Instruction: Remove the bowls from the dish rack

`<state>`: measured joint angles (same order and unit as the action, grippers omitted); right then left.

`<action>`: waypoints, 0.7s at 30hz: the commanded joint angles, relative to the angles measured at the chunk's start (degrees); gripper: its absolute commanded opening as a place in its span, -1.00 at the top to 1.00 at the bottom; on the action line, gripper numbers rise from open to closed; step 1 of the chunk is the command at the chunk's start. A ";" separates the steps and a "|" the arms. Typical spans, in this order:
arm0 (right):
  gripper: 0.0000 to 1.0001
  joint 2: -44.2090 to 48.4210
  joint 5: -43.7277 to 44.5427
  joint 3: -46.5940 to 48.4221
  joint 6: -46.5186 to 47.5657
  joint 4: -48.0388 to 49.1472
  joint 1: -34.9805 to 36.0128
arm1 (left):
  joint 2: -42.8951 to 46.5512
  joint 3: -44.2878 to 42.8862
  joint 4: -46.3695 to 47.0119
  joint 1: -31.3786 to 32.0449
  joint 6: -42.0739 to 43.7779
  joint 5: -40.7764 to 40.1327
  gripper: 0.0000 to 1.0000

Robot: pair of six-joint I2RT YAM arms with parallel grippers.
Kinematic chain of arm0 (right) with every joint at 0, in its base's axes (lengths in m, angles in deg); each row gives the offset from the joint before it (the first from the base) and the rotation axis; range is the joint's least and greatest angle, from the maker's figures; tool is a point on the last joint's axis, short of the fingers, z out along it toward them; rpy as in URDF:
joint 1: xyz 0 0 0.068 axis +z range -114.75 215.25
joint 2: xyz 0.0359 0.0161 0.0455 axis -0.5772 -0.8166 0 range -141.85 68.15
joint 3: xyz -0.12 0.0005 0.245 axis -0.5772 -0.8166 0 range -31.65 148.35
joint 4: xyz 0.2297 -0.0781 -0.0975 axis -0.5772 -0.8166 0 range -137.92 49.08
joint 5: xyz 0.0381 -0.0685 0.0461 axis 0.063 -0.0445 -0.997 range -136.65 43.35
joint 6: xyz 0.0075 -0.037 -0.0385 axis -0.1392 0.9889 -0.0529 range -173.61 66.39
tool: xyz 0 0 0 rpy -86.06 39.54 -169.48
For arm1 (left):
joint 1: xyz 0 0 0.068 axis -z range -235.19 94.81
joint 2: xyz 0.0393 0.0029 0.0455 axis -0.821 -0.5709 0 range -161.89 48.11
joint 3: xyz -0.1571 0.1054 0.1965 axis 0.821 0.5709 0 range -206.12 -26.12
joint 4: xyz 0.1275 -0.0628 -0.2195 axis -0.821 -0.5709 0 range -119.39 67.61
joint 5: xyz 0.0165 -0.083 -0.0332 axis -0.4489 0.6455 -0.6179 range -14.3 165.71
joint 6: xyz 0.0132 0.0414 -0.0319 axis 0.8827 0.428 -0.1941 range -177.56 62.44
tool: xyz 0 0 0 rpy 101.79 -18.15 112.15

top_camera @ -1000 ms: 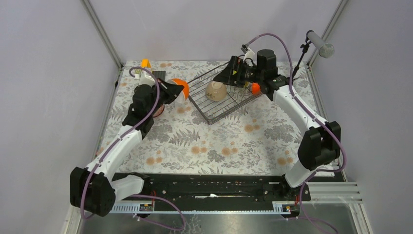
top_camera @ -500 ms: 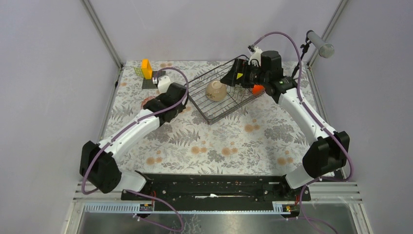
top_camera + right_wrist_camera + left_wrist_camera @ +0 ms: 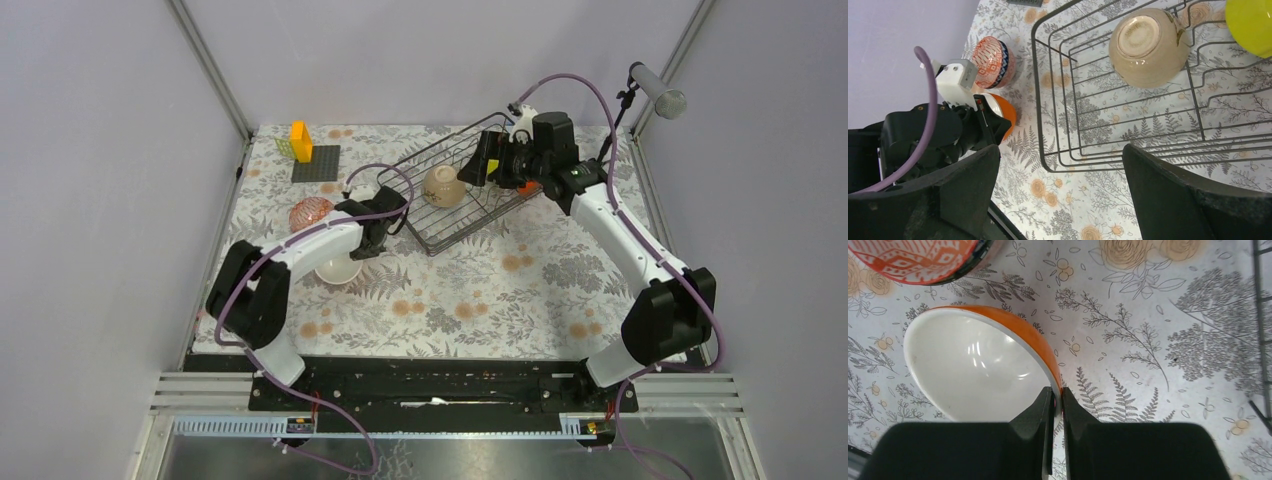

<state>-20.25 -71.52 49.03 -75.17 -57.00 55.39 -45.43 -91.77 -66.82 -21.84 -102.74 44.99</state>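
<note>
left gripper (image 3: 1053, 402): pinching the orange bowl's (image 3: 973, 370) rim, jaws squeezing almost together with only the bowl wall between them
orange bowl: out of the rack (image 3: 470, 215), hanging tilted with its white inside showing, low over the table (image 3: 450, 300) just off the rack's near-left corner; touching the cloth or not, cannot tell
patterned bowl (image 3: 913, 257): lying on the table just beside the orange bowl, outside the rack
right gripper (image 3: 1060, 155): fingers spreading wide, gripping nothing, hovering over the rack's far-right end
beige bowl (image 3: 1148, 47): sitting inside the rack, tipped so its foot is facing the right wrist camera, leaning on the wavy wires
yellow-green bowl (image 3: 1250, 22): showing at the edge of the right wrist view, over the rack's wires; inside or beside it, cannot tell
rack: sitting skewed on the table between the two arms
block (image 3: 300, 134), plate (image 3: 316, 163): sitting at the far-left corner, well apart from the rack
</note>
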 commanded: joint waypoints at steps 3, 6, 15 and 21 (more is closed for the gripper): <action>-0.99 1.08 4.71 -2.38 2.06 0.64 0.53 | -2.88 -3.32 -0.48 0.11 2.42 0.63 0.65; -0.99 0.73 6.68 -3.47 2.48 1.53 0.95 | -3.55 -3.18 1.13 0.14 3.22 3.05 0.61; -0.96 -2.87 12.38 -2.26 5.46 2.03 4.75 | -0.11 -3.31 2.06 0.09 3.13 4.67 0.14; -0.84 -8.36 19.89 2.00 7.65 2.01 8.47 | 7.14 -2.83 4.68 0.14 4.23 6.36 0.10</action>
<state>-25.67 -58.31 46.50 -70.27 -56.56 61.47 -45.54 -93.21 -65.68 -21.84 -99.66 49.84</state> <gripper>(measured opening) 0.939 0.445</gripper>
